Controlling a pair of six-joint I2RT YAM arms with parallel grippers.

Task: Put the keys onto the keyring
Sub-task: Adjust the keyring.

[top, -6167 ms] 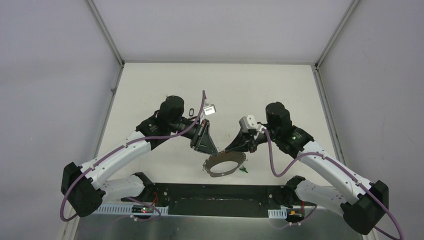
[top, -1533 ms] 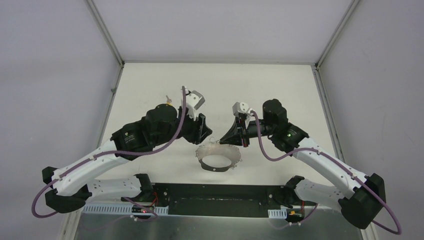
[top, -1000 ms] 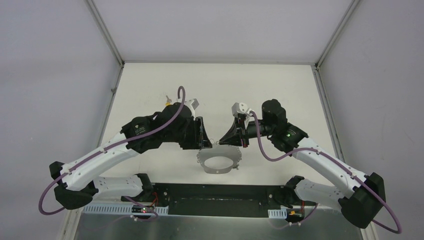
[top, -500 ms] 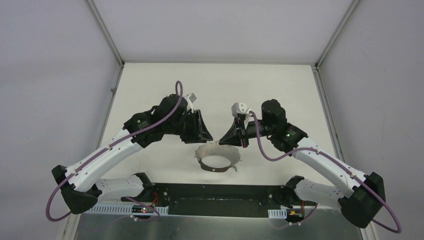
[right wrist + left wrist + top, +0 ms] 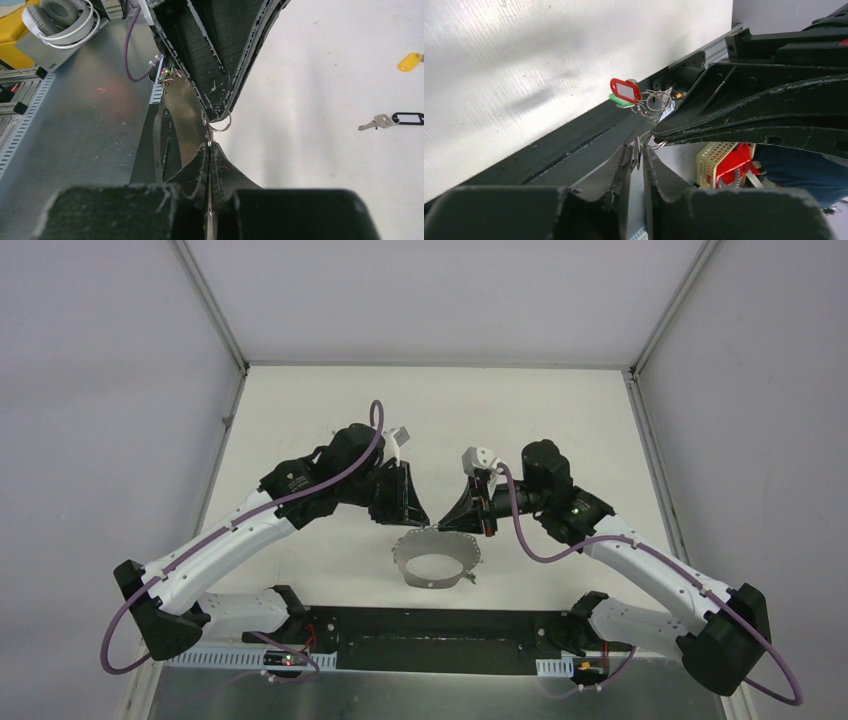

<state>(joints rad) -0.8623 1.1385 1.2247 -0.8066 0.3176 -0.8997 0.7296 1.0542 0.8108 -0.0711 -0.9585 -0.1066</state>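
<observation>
1. Now, your keyring [image 5: 182, 117], the large thin silvery-grey flexible loop, hangs between the two grippers. It sits over the near middle of the white table [image 5: 520, 420], just ahead of the black base strip [image 5: 430, 625].
2. In the left wrist view, an oblong red tag [image 5: 625, 90] with a white label sits at the loop's edge among a cluster of thin wire rings. A green tag [image 5: 615, 99] peeks out just behind it. You cannot make out the keys belonging to these tags.
3. Your right gripper [image 5: 209, 147] has its fingers pressed together on the loop's thin upper edge, pinching the band.
4. Your left gripper [image 5: 638, 150] meets it tip to tip from the other side. Its fingers are drawn almost together, with a small wire ring between their tips.
5. A small wire ring [image 5: 223, 123] dangles right at the left fingertips, touching the spot where the two grippers meet.
6. Well away from the grippers, the black-tagged key [image 5: 378, 121], small and silver, lies flat on the table.
7. Beyond that key lies a yellow tag [image 5: 410, 61], also flat on the table, and the frame edge cuts off its key.
</observation>
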